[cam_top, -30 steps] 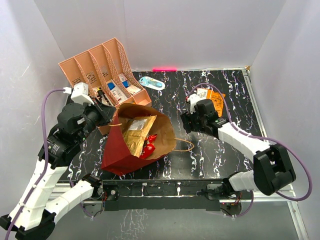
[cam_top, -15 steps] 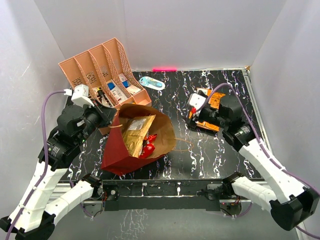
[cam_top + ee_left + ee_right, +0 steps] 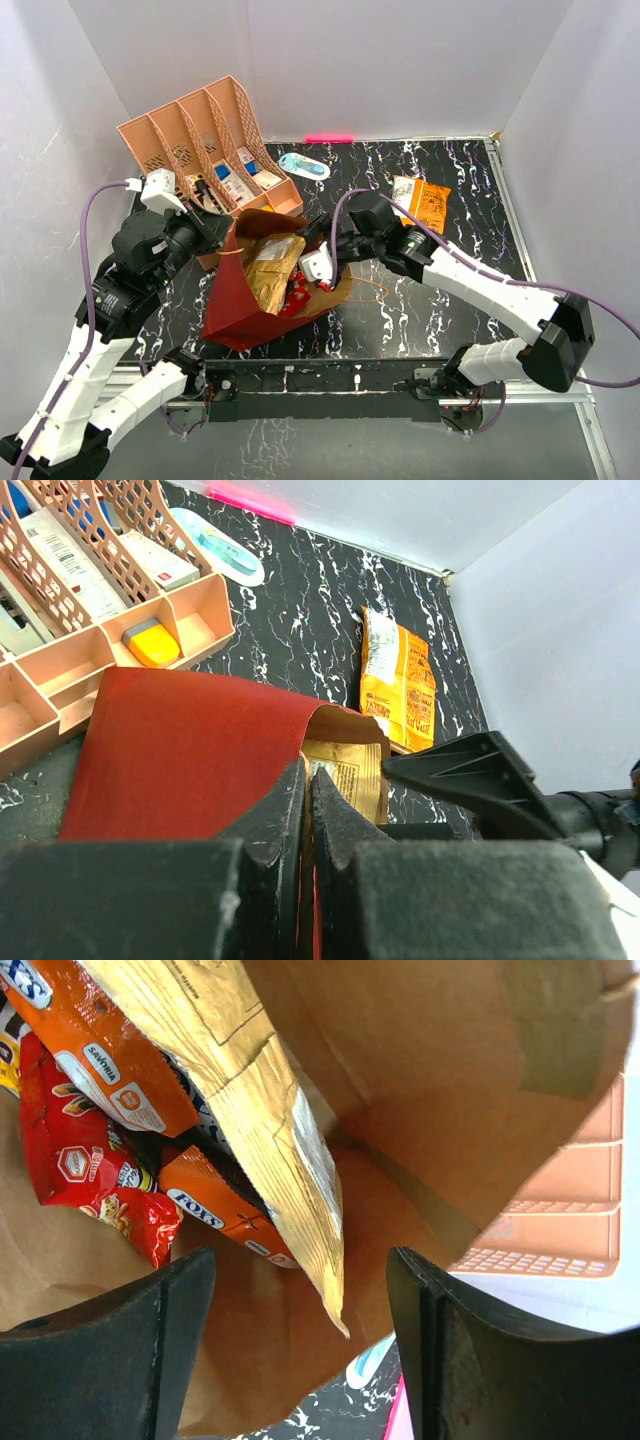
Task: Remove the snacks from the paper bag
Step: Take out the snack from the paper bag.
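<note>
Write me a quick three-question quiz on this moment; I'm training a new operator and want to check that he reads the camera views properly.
1. True or false: the right end effector is open at the mouth of the paper bag.
2. The left end effector is: A) open above the bag; B) shut on the bag's rim; C) out of view.
3. How many snack packets lie on the table outside the bag?
Key: 1 true. 2 B. 3 one, the orange packet.
</note>
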